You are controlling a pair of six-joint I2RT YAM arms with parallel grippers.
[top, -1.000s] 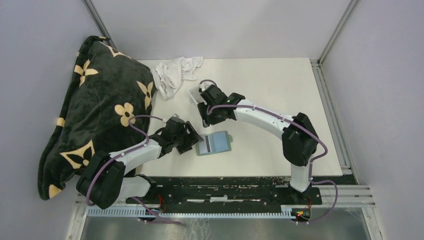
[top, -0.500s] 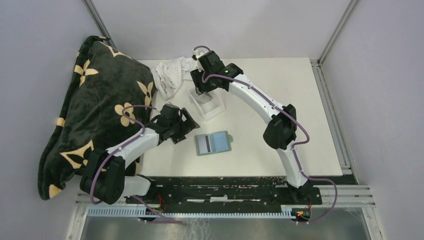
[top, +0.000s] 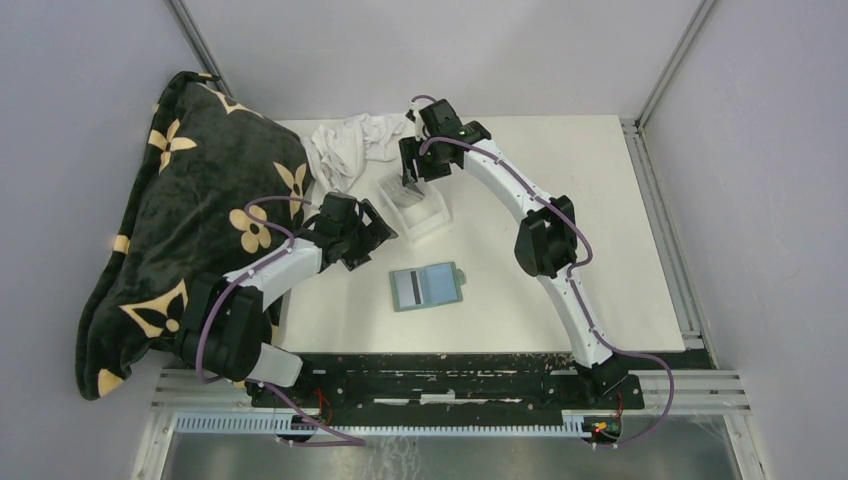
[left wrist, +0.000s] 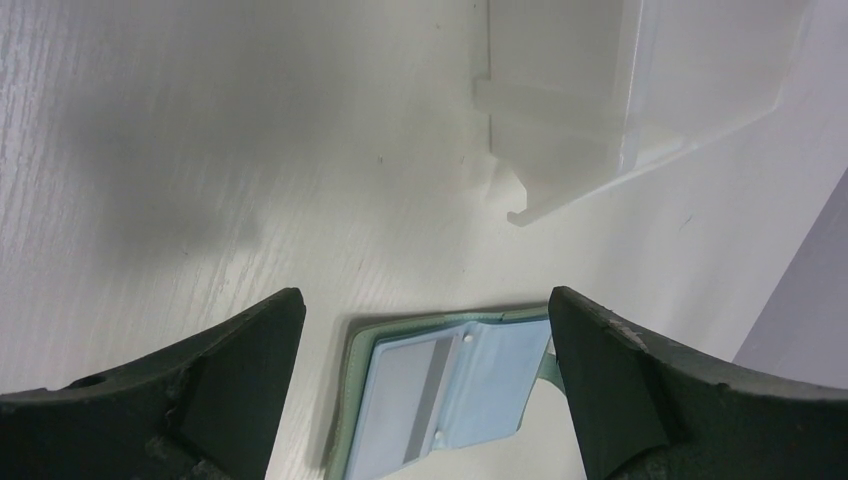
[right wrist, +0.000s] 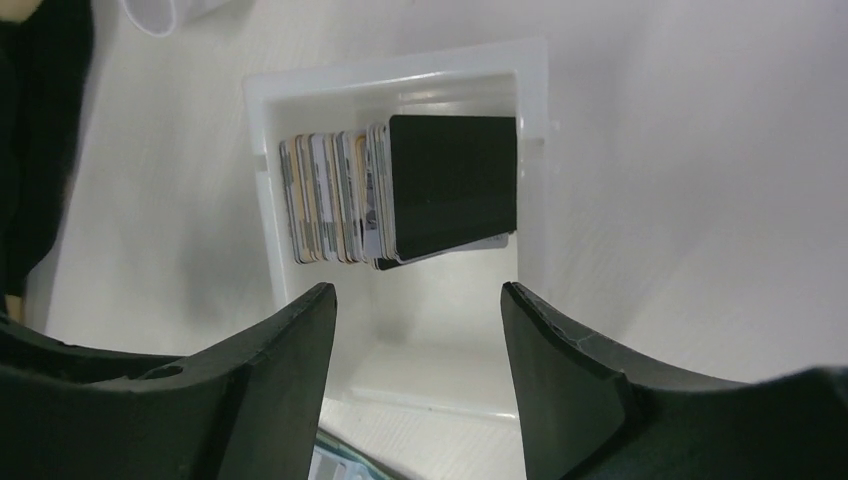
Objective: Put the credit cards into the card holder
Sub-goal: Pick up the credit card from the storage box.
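Credit cards (right wrist: 440,185) stand edgewise in the tray (right wrist: 400,80) beneath the right gripper (right wrist: 418,300) — spread, empty — offering edges to pinch.

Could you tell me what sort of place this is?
Probably a lab test cell: a white table boxed in by plain grey panels on metal framing, with staged props such as a patterned blanket.

I see a flowered black blanket (top: 200,220) over the tabletop's (top: 560,200) left edge, with a white cloth (top: 345,145) and a clear tray (right wrist: 440,380) near it.
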